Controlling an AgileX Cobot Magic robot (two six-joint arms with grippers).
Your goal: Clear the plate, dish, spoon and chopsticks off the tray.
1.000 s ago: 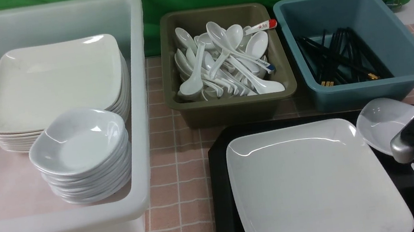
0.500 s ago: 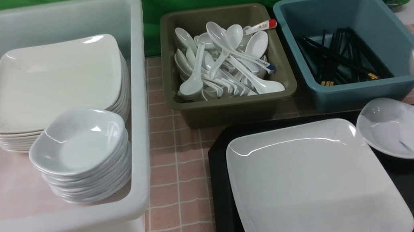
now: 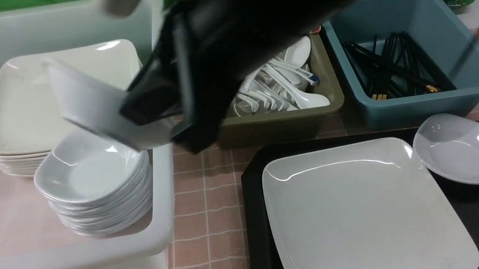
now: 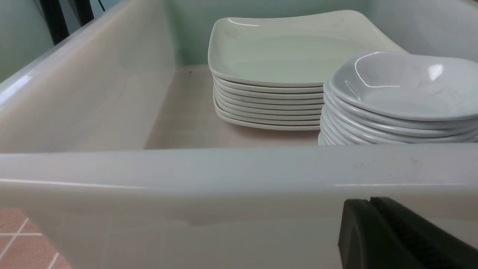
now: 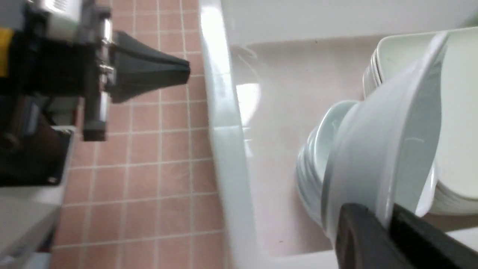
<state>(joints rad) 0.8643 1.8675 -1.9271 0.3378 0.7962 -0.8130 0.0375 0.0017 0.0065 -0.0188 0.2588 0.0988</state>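
1. Dish [image 3: 91, 113] was no concern of the left claw [image 4: 370, 204], which rested empty, jaws pressed together, just outside the near wall of the white tub [image 3: 167, 187].
2. That dish, small, rounded and glossy white, hung steeply tilted in the right claw [image 3: 158, 122], whose jaws were closed on its rim. Directly beneath the claw stood a stack of matching dishes [image 3: 92, 174] inside the tub, and beyond it a stack of square plates [image 3: 56, 94].
3. Done well, the step probably called for levelling the dish, centring it over the stack and lowering it until it nested. Only then should the claw have let go. The glazed surfaces looked slick, so a tilted release risked a slide or a chipped rim.
4. Well to the right of the claw, the plate [image 3: 362, 211] lay flat on the matte black tray [image 3: 257, 226]. It was large, square and glossy, with rounded corners and a shallow rim.
5. Further right, a second small dish [image 3: 461, 149] sat on the tray just beside the plate's far corner. Whether they touched could not be told.
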